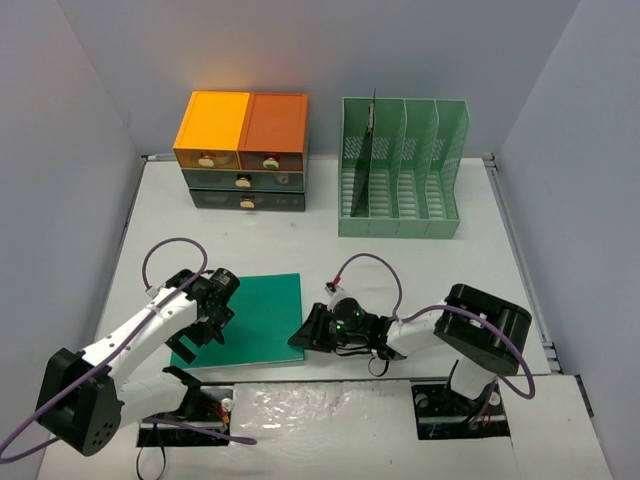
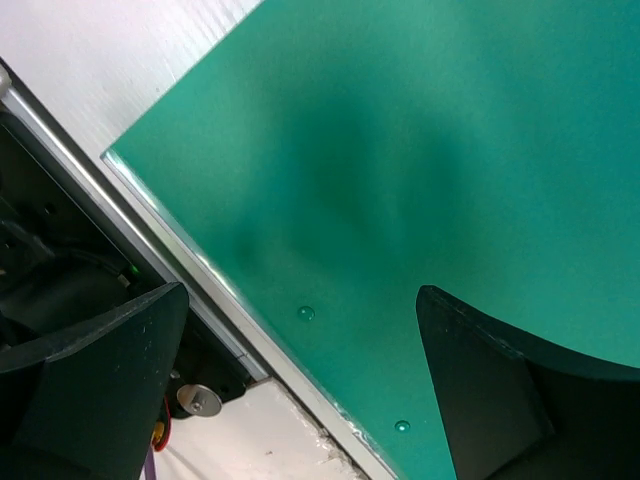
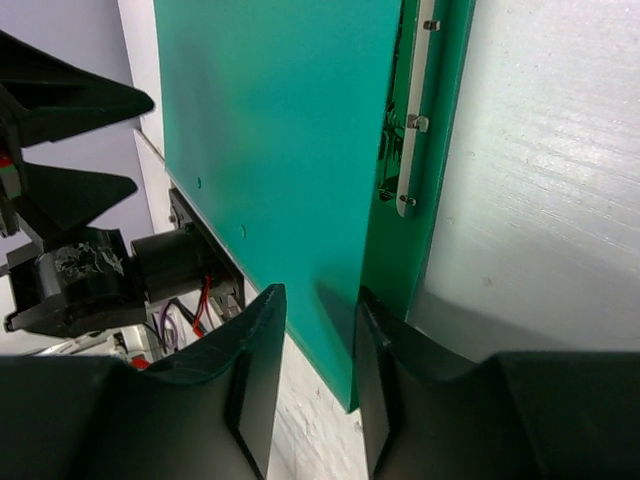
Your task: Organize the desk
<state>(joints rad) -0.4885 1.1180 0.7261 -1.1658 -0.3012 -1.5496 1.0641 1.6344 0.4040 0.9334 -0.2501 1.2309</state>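
Grabbing the folder (image 1: 255,310): right gripper (image 3: 320,300) straddles its edge, jaws narrow, clamp unconfirmed; left gripper (image 2: 300,295) wide open, empty. Next: firm pinch, then lift.

A folder (image 1: 250,315) lies front-centre on the desk (image 1: 400,270); drawer unit (image 1: 243,150) back-left, file rack (image 1: 400,175) back-right, perhaps holding a sheet (image 1: 372,150).

The surface (image 1: 420,270) is a flat white rectangle with thin metal rails (image 1: 513,250) along its sides. At the back left, a small drawer unit (image 1: 243,150) stands on it, with one yellow-orange and one darker orange box on top and dark drawers below. To the right of it, a little apart, stands a light green slotted file rack (image 1: 400,170). Near the front, left of the middle, lies a flat teal folder (image 1: 255,315), well apart from both.
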